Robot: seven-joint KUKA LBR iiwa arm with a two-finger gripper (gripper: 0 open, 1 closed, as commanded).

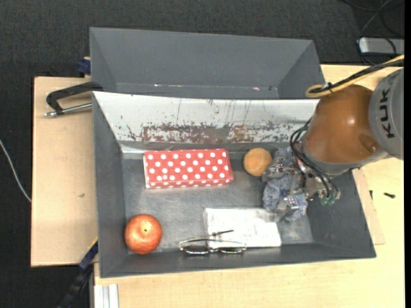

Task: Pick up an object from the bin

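My gripper (297, 186) is low in the right part of the bin, just under the arm's orange cover. It sits right on a crumpled blue-grey thing (276, 194) that looks like a wad of cloth or foil, whose right side it hides. A small orange-brown ball (257, 162) lies just up and left of the wad. A flat white packet (243, 227) lies below and left of it, near the front wall.
A red box with white dots (187, 168) lies mid-bin towards the back. A red apple (142, 233) sits in the front left corner. A pair of thin-framed glasses (212, 245) lies along the front wall, overlapping the white packet.
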